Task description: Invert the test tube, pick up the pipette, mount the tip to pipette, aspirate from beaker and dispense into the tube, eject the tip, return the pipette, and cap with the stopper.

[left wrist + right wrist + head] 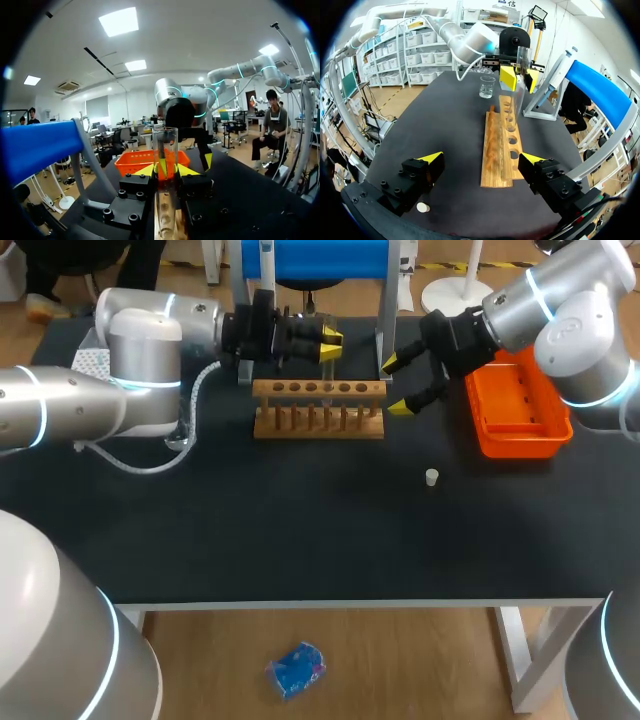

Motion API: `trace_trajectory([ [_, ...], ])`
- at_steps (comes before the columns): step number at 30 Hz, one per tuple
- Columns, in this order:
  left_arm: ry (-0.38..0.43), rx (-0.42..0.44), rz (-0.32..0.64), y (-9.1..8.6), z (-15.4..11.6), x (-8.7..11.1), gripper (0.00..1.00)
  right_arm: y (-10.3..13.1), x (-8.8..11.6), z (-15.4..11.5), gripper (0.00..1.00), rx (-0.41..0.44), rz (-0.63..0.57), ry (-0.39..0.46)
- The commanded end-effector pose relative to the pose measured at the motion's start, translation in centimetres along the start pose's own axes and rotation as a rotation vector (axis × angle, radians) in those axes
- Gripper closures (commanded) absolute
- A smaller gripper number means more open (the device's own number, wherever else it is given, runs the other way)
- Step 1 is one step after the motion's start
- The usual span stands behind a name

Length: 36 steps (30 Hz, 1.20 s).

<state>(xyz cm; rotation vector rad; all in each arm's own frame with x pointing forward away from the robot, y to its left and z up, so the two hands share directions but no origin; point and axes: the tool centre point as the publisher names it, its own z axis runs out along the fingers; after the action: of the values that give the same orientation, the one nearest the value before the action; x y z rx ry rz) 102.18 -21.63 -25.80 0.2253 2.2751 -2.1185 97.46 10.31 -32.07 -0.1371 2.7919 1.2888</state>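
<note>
Left pincer (331, 344) is clamped on the test tube (165, 145), holding it upright over the wooden rack (318, 408), I'd guess to seat it in a hole, while the right pincer (398, 383) hangs wide apart by the rack's end and the stopper (431, 477) waits on the worktop (300, 530).

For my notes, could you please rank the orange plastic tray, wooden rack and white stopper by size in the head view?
Orange plastic tray and wooden rack: alike, tray partly hidden.
Then small white stopper.
</note>
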Motion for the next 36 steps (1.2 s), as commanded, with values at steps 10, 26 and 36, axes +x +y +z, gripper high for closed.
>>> trace_trajectory([
  [10, 0.014, -0.030, -0.029, 1.8, -0.2, -0.5, 1.00, 0.0, 0.0, 0.0, 0.00, 0.000, -0.001, 0.001],
  [26, 0.008, -0.067, -0.059, 3.0, -0.4, -0.4, 1.00, 0.0, 0.0, 0.0, 0.00, 0.000, -0.001, 0.001],
  [36, 0.013, -0.087, -0.058, 3.4, -0.4, -0.3, 1.00, 0.0, 0.0, 0.0, 0.00, 0.000, -0.001, 0.001],
])
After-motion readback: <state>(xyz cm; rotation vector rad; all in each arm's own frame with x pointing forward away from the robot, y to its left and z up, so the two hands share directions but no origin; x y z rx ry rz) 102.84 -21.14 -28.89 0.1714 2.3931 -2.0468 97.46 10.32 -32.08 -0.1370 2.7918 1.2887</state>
